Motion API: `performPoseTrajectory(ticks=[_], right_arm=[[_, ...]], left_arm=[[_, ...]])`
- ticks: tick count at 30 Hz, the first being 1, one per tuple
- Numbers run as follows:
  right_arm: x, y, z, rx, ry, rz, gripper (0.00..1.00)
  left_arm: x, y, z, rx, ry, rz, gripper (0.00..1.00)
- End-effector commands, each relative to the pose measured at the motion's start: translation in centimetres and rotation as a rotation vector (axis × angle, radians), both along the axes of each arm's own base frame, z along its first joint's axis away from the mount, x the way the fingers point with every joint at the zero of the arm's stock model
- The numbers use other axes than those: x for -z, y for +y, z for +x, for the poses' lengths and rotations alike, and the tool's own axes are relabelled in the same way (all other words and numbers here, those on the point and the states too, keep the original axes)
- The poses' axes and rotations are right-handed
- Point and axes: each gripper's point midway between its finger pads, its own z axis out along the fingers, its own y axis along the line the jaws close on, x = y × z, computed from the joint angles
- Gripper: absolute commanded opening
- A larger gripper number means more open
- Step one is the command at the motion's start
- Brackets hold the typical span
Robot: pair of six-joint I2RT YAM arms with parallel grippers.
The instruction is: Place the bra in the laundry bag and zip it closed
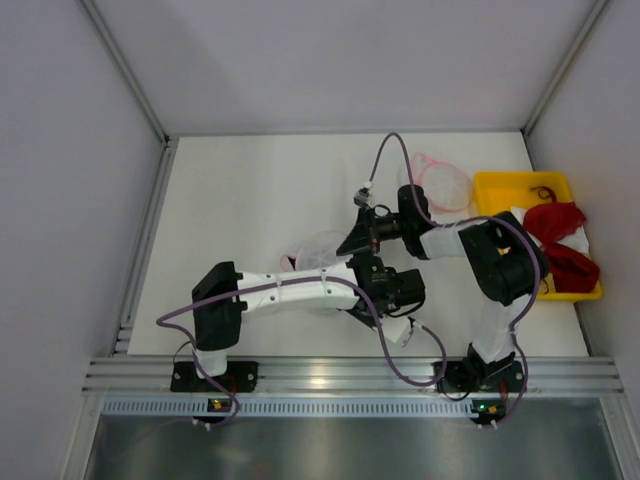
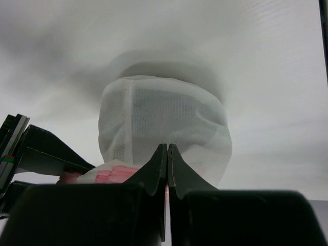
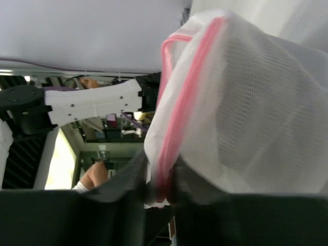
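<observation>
Top external camera: fixed above and behind my two bases, looking steeply down on the bench (image 1: 250, 190) from far enough off to take in both arms whole.

Left wrist camera: sits just behind my left gripper (image 2: 167, 152) and looks steeply down past the fingers, onto the bench surface. The laundry bag (image 2: 164, 118) fills mid-frame at close range.

Right wrist camera: sits behind my right gripper (image 3: 160, 187) and faces across toward my left arm (image 3: 92, 105), which crosses its background. The laundry bag is very near the lens and covers the right half.

Shared ground: all three views hold the laundry bag. The overhead view also holds both grippers meeting at it.
</observation>
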Motion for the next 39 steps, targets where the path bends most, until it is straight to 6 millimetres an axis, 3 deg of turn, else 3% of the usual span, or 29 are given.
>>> performPoseTrajectory(ticks=[1,2,3,4,5,7,12,24,28,33,39], right_arm=[[-0.5,0.3,1.6,0.024,-0.098,-0.047,0.30],[-0.1,0.1,1.8,0.033,-0.103,-0.084,0.52],[-0.6,0.0,2.5,0.021,-0.265,-0.090,0.61],[0.9,-1.0,1.1,-0.002,-0.145,-0.203,0.68],[0.5,-1.0,2.1,0.009,-0.212,-0.241,0.76],[1.3,-2.3,1.2,-0.037,-0.228,-0.304,0.81],[1.3,-4.2,0.8,-0.032,-0.261,-0.370,0.83],[1.2,-5.9,-0.9,-0.050,-0.185,-0.452,0.83],[0.1,-5.4,-1.5,-0.075,-0.153,-0.389,0.80],[0.5,-4.5,-1.1,-0.040,-0.089,-0.355,0.75],[1.0,-2.8,-0.3,-0.027,-0.088,-0.324,0.61]], left_arm=[[-1.1,0.6,-0.4,-0.050,0.041,-0.032,0.00],[-1.1,0.3,0.1,-0.061,0.036,-0.037,0.00],[-1.3,0.2,0.5,-0.072,0.032,-0.041,0.00],[-1.1,0.1,1.1,-0.083,0.023,-0.041,0.00],[-1.4,-0.1,1.4,-0.085,0.015,-0.051,0.00],[-1.3,-0.3,2.1,-0.092,0.003,-0.056,0.00],[-1.4,-0.8,3.5,-0.096,-0.025,-0.060,0.00],[-0.8,-2.4,6.2,-0.149,-0.095,-0.103,0.00],[-0.4,-3.2,7.3,-0.163,-0.130,-0.126,0.00],[-0.4,-4.0,7.7,-0.162,-0.135,-0.146,0.00],[-0.5,-4.5,7.8,-0.173,-0.139,-0.160,0.00]])
